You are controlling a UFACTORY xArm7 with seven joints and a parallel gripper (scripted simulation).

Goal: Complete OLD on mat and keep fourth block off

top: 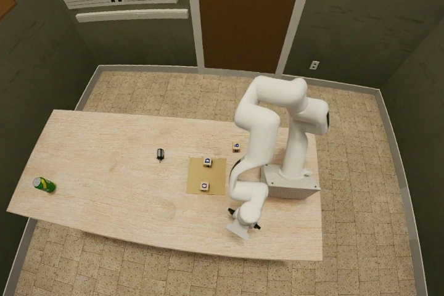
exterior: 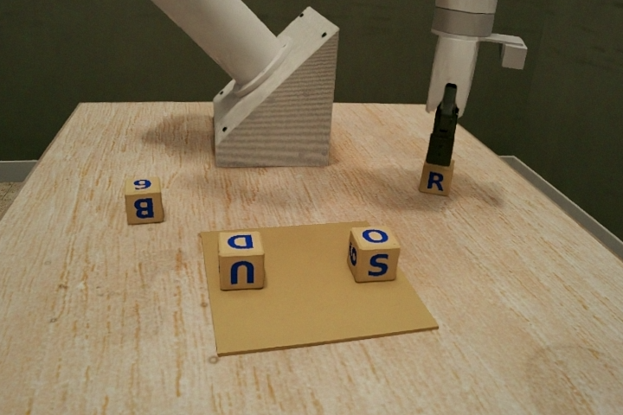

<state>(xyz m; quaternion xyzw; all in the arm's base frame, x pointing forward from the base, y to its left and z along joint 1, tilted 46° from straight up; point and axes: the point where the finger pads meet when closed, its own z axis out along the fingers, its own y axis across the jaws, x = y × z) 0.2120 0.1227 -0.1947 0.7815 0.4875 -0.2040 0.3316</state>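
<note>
Block [exterior: 435,179] shows blue R facing camera.

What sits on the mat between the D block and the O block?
No block: in the exterior view only bare mat shows between the D block and the O block. The top view agrees.

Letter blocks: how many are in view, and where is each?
4. Two sit on the mat: the D block and the O block. The 6 block stands off it; the R block under the open gripper.
</note>
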